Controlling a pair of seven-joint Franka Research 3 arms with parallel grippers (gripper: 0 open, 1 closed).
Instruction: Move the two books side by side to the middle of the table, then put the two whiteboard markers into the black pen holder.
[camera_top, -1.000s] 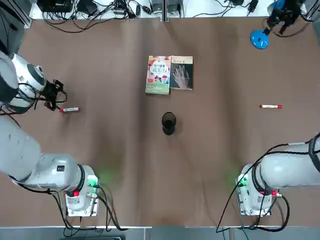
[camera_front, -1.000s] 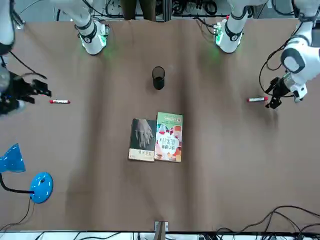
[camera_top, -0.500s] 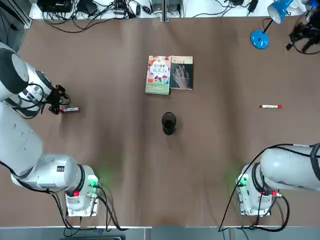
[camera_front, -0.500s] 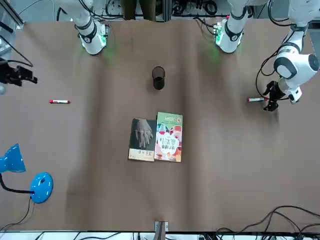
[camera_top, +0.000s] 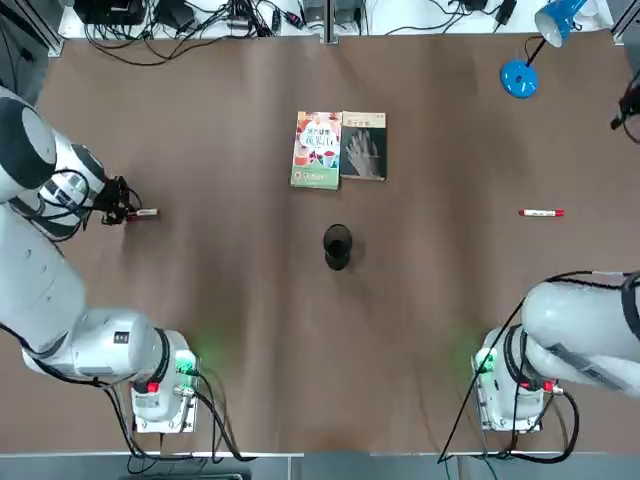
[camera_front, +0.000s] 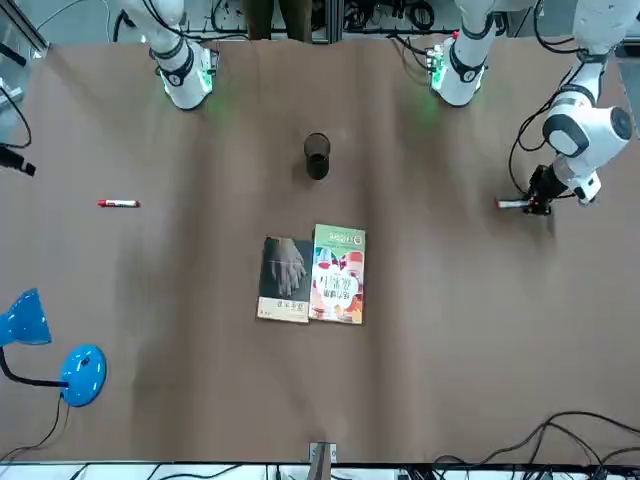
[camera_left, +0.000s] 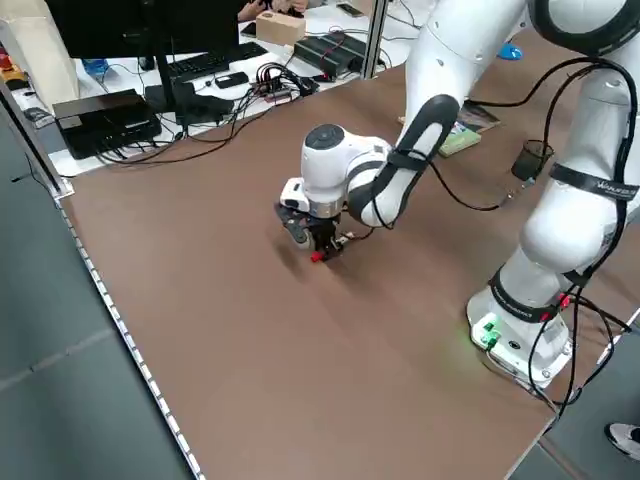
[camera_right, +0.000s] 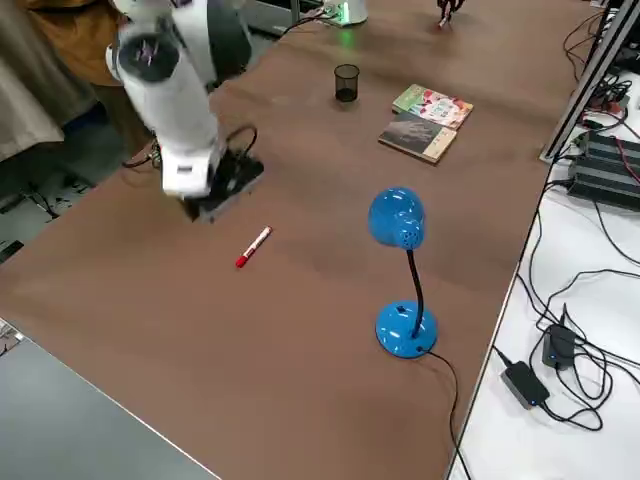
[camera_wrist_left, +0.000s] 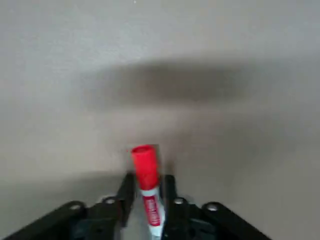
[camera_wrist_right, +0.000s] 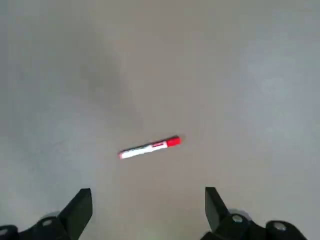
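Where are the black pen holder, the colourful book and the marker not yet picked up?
black pen holder (camera_top: 338, 246): top view, on its dark opening.
colourful book (camera_top: 317, 149): top view, middle of its cover.
free marker (camera_top: 541, 213): top view, on its white barrel.

Both arms: glossy white rounded shells, dark grey joint bands. Bases carry green indicator lights and red buttons. Black cables trail alongside. Each gripper is black.

On the table (camera_top: 200, 120), two books (camera_top: 339, 149) lie side by side just behind the pen holder (camera_top: 337, 246).
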